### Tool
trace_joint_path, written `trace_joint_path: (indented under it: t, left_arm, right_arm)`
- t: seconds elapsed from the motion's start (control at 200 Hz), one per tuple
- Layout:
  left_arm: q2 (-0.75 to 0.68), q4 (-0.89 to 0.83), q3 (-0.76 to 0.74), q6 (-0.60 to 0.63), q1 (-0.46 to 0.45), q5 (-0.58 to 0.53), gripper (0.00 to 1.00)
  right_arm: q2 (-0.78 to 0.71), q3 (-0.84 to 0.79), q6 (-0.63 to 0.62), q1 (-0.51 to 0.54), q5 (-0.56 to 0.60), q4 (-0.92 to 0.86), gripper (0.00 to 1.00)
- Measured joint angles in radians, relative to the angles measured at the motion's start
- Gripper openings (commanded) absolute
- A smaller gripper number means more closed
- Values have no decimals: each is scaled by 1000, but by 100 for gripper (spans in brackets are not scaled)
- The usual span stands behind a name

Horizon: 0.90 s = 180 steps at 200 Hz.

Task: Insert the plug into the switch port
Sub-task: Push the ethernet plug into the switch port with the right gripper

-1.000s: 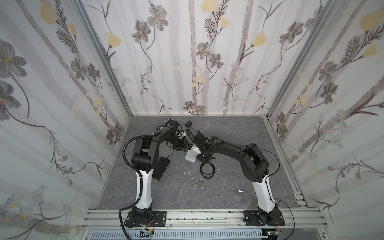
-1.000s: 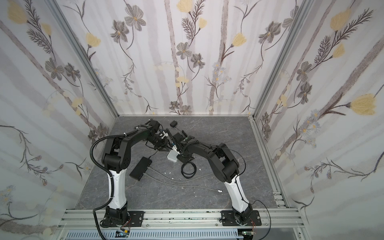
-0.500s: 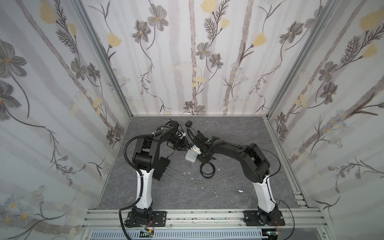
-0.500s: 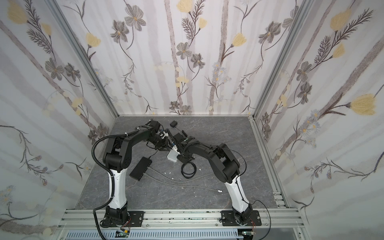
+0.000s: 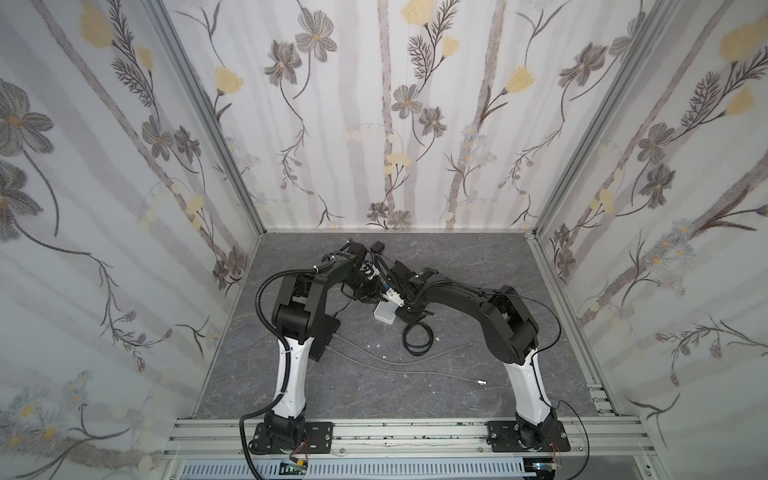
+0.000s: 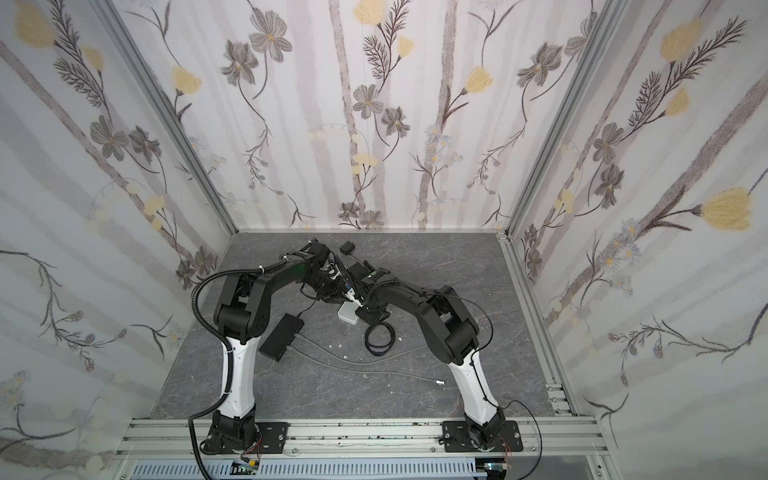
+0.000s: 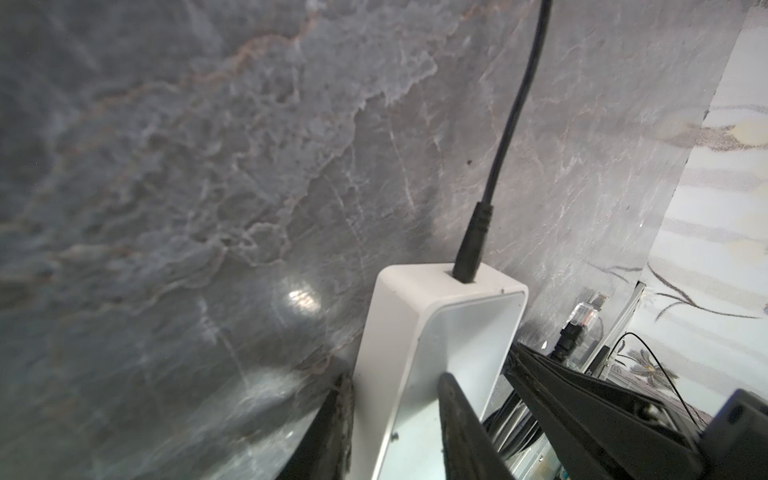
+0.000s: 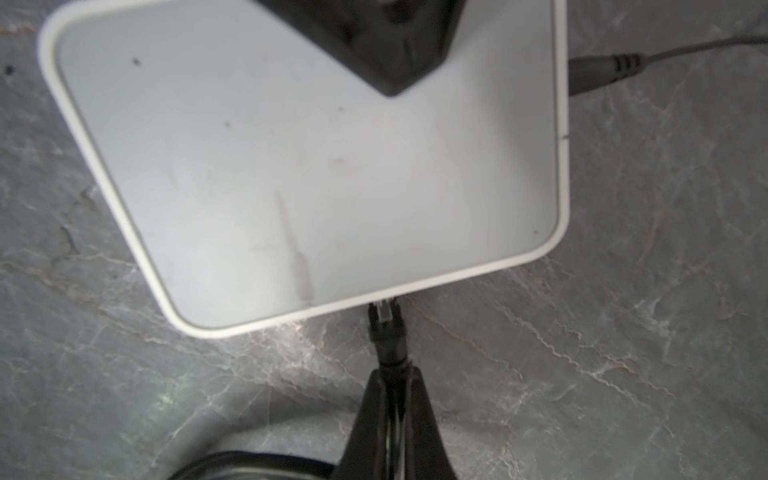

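Fingers (image 8: 368, 415) of the right gripper (image 8: 390, 374) clench the plug (image 8: 385, 316) behind its clear tip, which meets the switch (image 8: 291, 166) edge; port hidden beneath the rim. Whether the left gripper (image 7: 395, 376), straddling the switch, clamps it is indiscernible.

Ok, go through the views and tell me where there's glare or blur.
Left wrist view: a bright glare spot on the table beside the switch, veining smeared farther off. Right wrist view: a dark shape over the switch is out of focus; the plug at its edge reads clearer. Both top views: evenly lit, sharp, no glare.
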Motion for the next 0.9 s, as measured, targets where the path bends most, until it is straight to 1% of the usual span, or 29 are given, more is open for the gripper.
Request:
trace_joint_path:
  t: [0.11,0.34,0.595,0.899]
  left_arm:
    - [0,5,-3,8,-5,0,34]
    - [7,-2,1,25,-7,0,33]
    - [11,-7,8,43,-8,2,33]
    - [16,-6,9,43,-9,11,33]
  right_arm:
    - [0,-4,-6,-12,-22,7,0]
    - [2,-7,-9,-13,-25,22,0]
    - [-3,-3,-46,-22,-45,21,0]
    - [61,119,-37,-25,-52,-95,0]
